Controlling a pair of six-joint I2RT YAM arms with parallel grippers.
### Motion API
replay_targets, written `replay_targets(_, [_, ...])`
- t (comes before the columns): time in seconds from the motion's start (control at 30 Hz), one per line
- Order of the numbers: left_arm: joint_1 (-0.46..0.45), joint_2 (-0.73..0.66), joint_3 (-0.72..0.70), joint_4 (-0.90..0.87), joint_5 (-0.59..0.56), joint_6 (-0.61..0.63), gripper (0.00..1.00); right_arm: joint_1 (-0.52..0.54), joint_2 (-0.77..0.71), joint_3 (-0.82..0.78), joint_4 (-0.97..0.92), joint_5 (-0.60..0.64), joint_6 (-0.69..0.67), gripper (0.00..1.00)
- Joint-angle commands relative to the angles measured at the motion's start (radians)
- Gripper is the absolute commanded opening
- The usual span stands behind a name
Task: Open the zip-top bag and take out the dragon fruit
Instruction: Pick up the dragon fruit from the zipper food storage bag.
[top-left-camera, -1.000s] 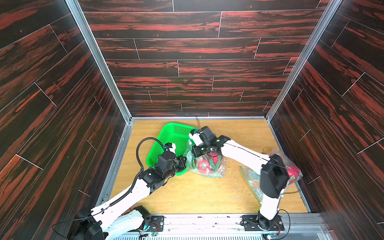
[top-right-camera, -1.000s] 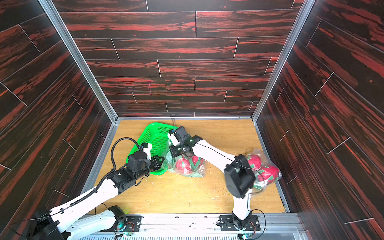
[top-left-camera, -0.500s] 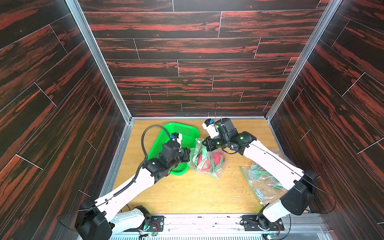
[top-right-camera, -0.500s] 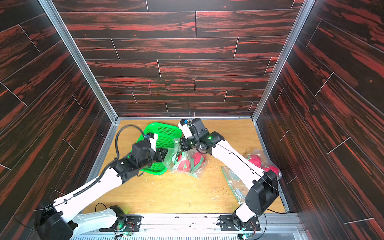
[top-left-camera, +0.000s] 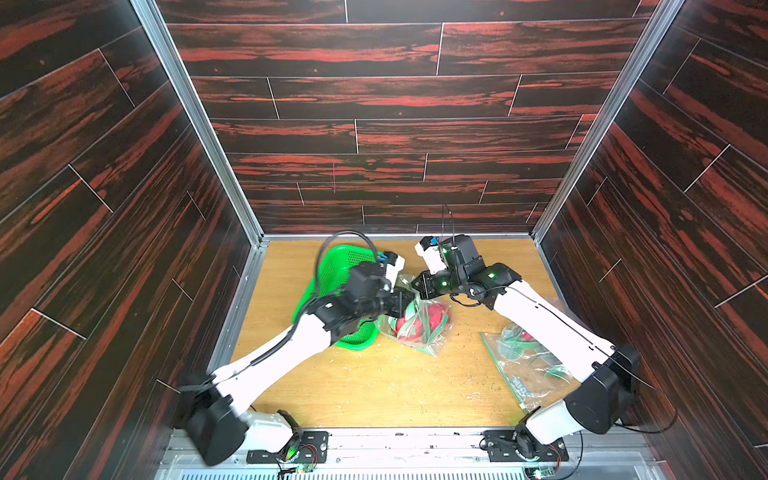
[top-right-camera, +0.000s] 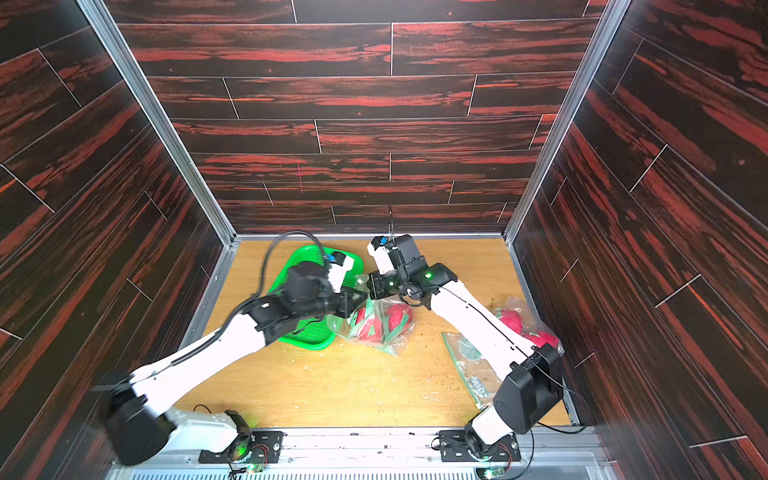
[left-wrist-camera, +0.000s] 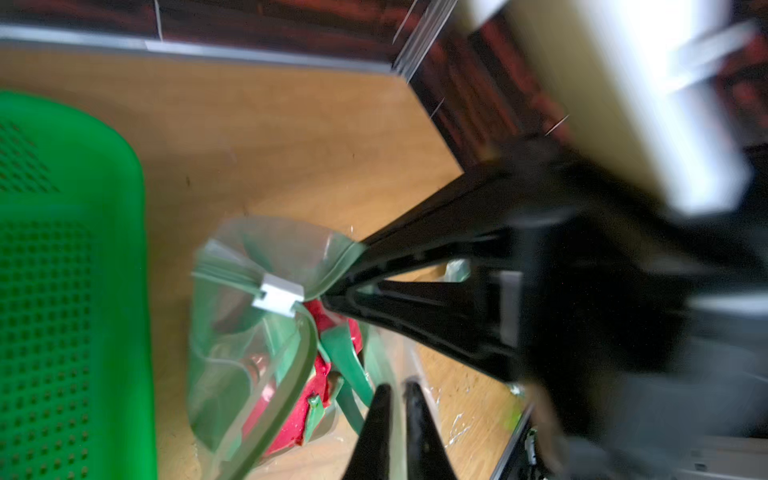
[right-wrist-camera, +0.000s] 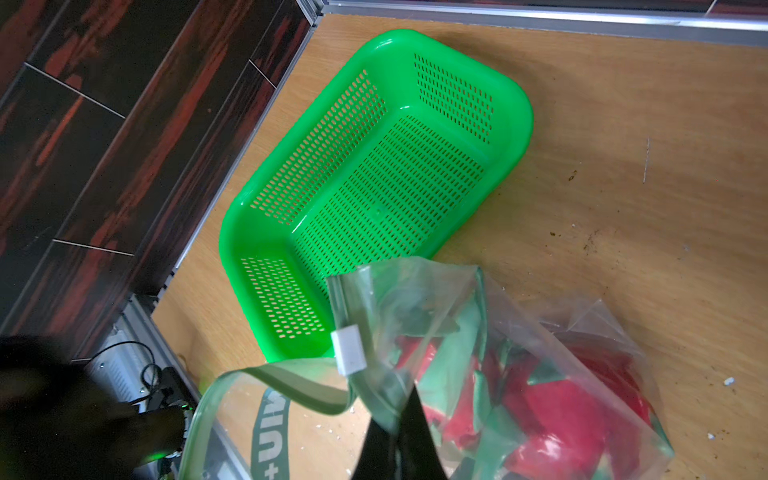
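Both top views show the left arm stretched from the lower left of the frame up across the green basket (top-left-camera: 332, 266). The right arm bends at its elbow at the lower right and runs up to frame centre, wrist tipped down. Their tips meet at the mouth of the zip-top bag (top-left-camera: 422, 332). It sits on the desk (top-left-camera: 374, 386) just right of the basket, with dragon fruit (top-left-camera: 438, 313) inside.

The right end effector (right-wrist-camera: 409, 399) is clenched on the bag's film beside the white slider (right-wrist-camera: 348, 350). The left end effector (left-wrist-camera: 397, 390) has its fingers nearly together with pale film in the slit, pinching the bag.

In the right wrist view, white letters on a green band (right-wrist-camera: 270, 428) run off the edge; only a plus sign and a "U" read. A second bag (top-right-camera: 473, 365) at the right, half under the right arm, holds more red fruit (top-right-camera: 511, 320). Its pale print is too small to read. The left arm is blurred.
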Motion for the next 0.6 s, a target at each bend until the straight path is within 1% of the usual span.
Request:
replay_targets(0.0, [-0.001, 0.052, 0.043, -0.011, 0.048, 0.005, 0.12, -0.018, -0.031, -0.016, 0.040, -0.025, 0.030, 0.00])
replay_targets(0.13, [0.002, 0.112, 0.048, -0.012, 0.002, -0.005, 0.12, -0.031, -0.038, -0.031, 0.053, -0.041, 0.044, 0.00])
replay_targets(0.2, [0.003, 0.126, 0.049, -0.021, -0.043, -0.004, 0.13, -0.035, -0.046, -0.043, 0.060, -0.044, 0.050, 0.00])
replay_targets(0.27, [0.004, 0.133, 0.036, -0.006, -0.111, -0.002, 0.18, -0.041, -0.054, -0.053, 0.068, -0.047, 0.054, 0.00])
replay_targets(0.43, [0.005, 0.164, 0.052, -0.010, -0.261, -0.018, 0.27, -0.047, -0.060, -0.073, 0.092, -0.071, 0.073, 0.00])
replay_targets(0.5, [0.004, 0.181, 0.062, -0.011, -0.289, -0.017, 0.31, -0.048, -0.058, -0.078, 0.107, -0.080, 0.082, 0.00])
replay_targets(0.57, [0.005, 0.203, 0.069, 0.009, -0.296, -0.017, 0.32, -0.050, -0.053, -0.085, 0.123, -0.092, 0.091, 0.00])
